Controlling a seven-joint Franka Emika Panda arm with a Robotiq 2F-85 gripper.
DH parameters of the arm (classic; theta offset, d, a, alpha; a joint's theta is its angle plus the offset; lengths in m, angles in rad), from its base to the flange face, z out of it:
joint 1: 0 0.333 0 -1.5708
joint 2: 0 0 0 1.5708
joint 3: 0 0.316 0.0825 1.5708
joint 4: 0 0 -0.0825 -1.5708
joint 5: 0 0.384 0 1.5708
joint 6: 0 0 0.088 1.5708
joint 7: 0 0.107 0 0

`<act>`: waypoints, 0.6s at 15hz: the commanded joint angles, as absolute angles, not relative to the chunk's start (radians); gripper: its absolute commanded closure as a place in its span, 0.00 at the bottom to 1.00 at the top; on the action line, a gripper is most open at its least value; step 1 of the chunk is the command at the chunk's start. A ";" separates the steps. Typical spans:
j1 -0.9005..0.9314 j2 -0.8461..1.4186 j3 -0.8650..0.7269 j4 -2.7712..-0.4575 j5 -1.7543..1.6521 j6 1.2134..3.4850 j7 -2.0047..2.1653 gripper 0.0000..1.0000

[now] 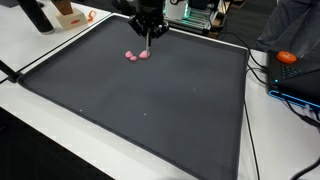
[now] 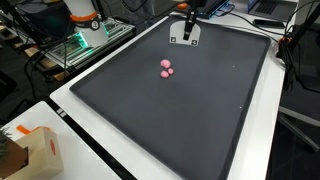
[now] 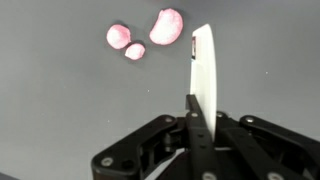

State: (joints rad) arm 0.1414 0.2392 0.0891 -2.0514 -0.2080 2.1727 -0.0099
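My gripper [image 3: 196,102] is shut on a thin white flat plate [image 3: 203,62] that sticks out beyond the fingertips. Three small pink lumps [image 3: 166,26] lie close together on the dark mat [image 3: 60,110], just left of the plate's tip. In an exterior view the gripper [image 1: 148,32] hangs over the far part of the mat, with the plate [image 1: 148,45] pointing down beside the pink lumps [image 1: 137,56]. In an exterior view the gripper [image 2: 186,28] is above the mat's far edge and the pink lumps [image 2: 166,68] lie apart from it.
The big dark mat [image 1: 150,110] covers a white table [image 2: 110,150]. An orange object [image 1: 287,57] and cables lie off one edge. A cardboard box [image 2: 35,150] stands at a table corner. Lab equipment [image 2: 85,25] stands beyond the mat.
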 commanded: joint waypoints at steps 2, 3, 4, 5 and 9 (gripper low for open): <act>0.214 0.275 0.097 -2.005 -0.329 2.037 0.144 0.99; 0.226 0.287 0.101 -1.993 -0.345 2.007 0.162 0.99; 0.239 0.303 0.104 -1.980 -0.366 1.979 0.180 0.99; 0.251 0.319 0.107 -1.968 -0.383 1.955 0.194 0.99; 0.290 0.392 0.109 -1.922 -0.447 1.897 0.228 0.99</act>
State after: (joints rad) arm 0.2649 0.3267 0.1073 -1.9742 -0.3938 1.9499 0.1913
